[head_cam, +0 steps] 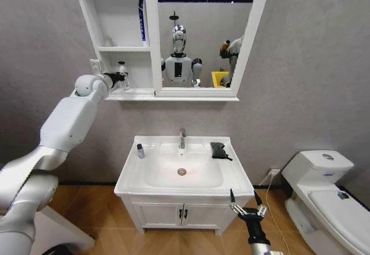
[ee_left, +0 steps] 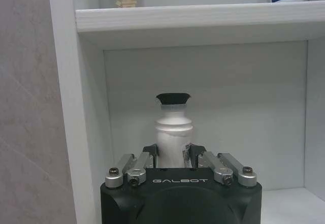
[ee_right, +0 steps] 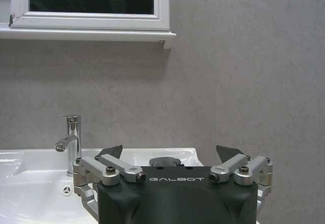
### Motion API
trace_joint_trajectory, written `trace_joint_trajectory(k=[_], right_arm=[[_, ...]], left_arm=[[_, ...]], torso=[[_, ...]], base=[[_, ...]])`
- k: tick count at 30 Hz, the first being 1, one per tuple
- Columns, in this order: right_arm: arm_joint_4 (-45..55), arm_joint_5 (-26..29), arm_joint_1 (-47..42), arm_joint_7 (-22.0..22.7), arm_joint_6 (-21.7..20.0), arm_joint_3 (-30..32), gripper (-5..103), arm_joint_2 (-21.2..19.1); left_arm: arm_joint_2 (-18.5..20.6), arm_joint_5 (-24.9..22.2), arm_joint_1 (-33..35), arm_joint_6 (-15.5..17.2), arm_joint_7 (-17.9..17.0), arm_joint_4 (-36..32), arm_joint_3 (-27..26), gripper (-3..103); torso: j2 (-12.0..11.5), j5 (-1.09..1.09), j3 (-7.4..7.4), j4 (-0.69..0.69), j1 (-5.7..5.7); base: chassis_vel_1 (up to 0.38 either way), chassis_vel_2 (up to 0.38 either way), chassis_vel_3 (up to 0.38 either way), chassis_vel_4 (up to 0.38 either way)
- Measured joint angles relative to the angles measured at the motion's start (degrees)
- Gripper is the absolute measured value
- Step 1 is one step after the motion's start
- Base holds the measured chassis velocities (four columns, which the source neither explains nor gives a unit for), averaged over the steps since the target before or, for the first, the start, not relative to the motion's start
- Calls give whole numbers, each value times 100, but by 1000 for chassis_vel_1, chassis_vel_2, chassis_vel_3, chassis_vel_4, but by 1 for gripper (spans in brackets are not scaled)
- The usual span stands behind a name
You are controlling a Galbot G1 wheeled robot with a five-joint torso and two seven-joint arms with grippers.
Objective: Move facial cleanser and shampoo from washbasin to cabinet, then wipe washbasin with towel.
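The left gripper (ee_left: 173,155), marked GALBOT, is closed around a white bottle (ee_left: 173,132) with a black cap, standing in the bottom compartment of the cabinet (head_cam: 121,47). On the shelf above it, at 1 o'clock, a blue label reads "215克". The right gripper (head_cam: 247,202) hangs open at 5 o'clock of the washbasin (head_cam: 182,171). A small dark bottle (head_cam: 140,151) stands at the basin's 10 o'clock, the black towel (head_cam: 218,150) at its 2 o'clock.
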Motion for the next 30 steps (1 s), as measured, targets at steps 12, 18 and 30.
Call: trace_joint_trajectory(k=[12,18,30], right_arm=[[12,-23,-80,0,73,-8,100,13],[30,-44,-100,-1,87,-24,100,36],[108,-129,-116,-3,72,-117,100,101]], left_arm=[[187,-74,284,-63,139,-276,-118,61],[581,-37,756,-193,227,-1037,-329,83],[1771,-152,3439,-766,147,-3752,-1382,102]], torso=[[0,0,0,-1,0],[0,0,0,-1,0],[1,2,-1,2,-2]], base=[[0,0,0,0],[0,0,0,0],[0,0,0,0]])
